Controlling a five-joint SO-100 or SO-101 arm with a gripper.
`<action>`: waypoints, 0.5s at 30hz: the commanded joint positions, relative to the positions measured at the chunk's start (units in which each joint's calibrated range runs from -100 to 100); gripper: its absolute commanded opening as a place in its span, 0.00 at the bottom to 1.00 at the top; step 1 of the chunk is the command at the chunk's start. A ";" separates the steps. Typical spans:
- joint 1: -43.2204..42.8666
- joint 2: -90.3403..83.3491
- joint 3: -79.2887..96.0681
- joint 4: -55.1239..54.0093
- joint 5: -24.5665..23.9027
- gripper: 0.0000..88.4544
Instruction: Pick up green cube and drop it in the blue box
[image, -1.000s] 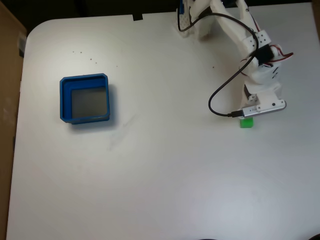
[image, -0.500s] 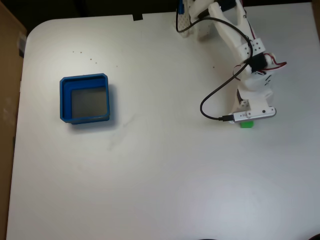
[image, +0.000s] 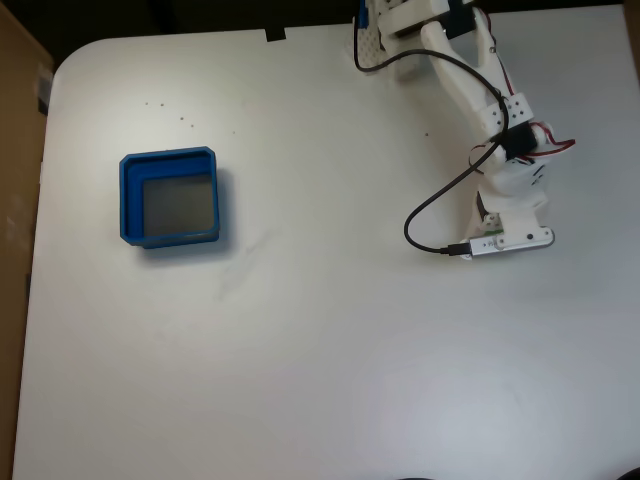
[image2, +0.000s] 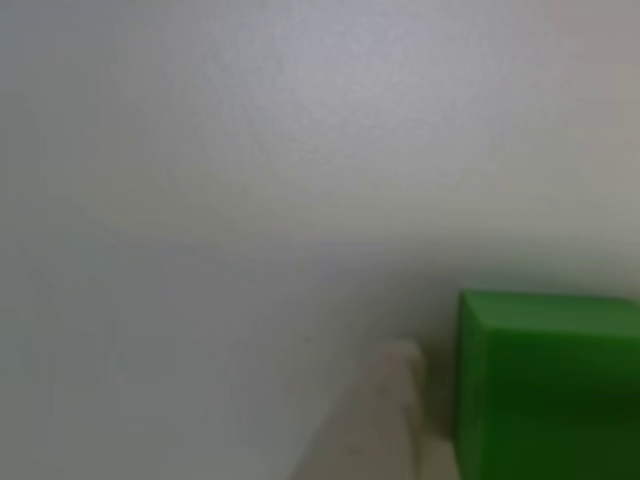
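Observation:
In the other view the green cube (image2: 548, 385) fills the lower right corner, resting on the white table. One white fingertip (image2: 385, 420) of my gripper stands just left of it, close against its lower edge. The second finger is out of frame. In the fixed view my gripper (image: 495, 238) points down at the right side of the table, right over the cube, of which just a green sliver (image: 494, 234) shows beneath the wrist. The blue box (image: 128, 200), open-topped with a grey floor, sits far to the left.
The white arm (image: 470, 75) reaches from its base at the table's top edge, with a black cable (image: 425, 215) looping left of the wrist. A brown cardboard wall (image: 15, 200) lines the left side. Bare table lies between the gripper and the box.
The wrist has swung slightly left and dropped down over the green cube, which showed below the gripper a second ago and is now almost covered.

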 joint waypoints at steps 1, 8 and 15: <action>0.23 -0.87 -3.20 -0.34 -0.20 0.30; 0.30 -1.04 -3.11 -0.26 0.10 0.30; 0.09 -1.12 -3.11 -0.17 0.15 0.30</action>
